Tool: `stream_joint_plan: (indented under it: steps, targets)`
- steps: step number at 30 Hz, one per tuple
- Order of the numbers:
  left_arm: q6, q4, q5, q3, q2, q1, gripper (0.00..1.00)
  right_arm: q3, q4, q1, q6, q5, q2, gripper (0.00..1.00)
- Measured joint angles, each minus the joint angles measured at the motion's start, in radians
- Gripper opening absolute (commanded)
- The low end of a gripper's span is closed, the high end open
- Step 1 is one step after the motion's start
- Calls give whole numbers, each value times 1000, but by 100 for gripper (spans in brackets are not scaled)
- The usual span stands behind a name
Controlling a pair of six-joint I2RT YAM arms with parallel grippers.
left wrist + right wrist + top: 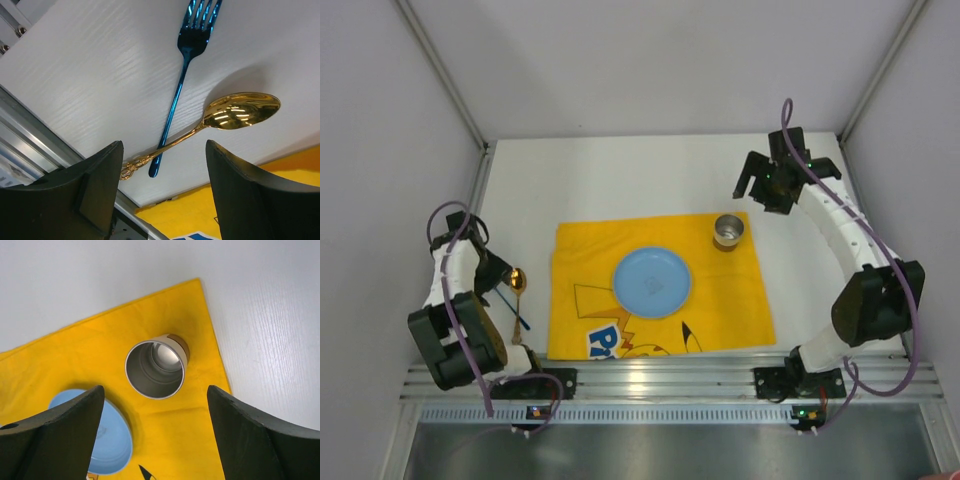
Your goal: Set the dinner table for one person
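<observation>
On the white desk [620, 180], a one-person setting is partly laid; both pincers are spread wide and nothing is held.
The desk is seen as the big flat surface ahead of the two arm bases, with a yellow mat [730, 300] spread on its near middle. A blue plate [652, 282] is set at the mat's centre; a metal cup [728, 231] is stood upright near its far right corner. A gold spoon [242, 111] and blue fork [180, 85] are laid crossed on bare desk left of the mat. The left pincer [164, 147] is held above their handles, the right pincer [155, 389] above the cup, neither touching.
</observation>
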Motion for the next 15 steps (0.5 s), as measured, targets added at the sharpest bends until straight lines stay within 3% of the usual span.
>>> stream_joint_plan:
  steps: [8, 15]
  targets:
    - [-2, 36, -13, -4, 89, 39, 67, 19, -57, -11, -24, 0, 9, 83]
    - [-4, 130, 6, -27, 178, 40, 55, 21, -74, -20, -32, -8, 44, 82]
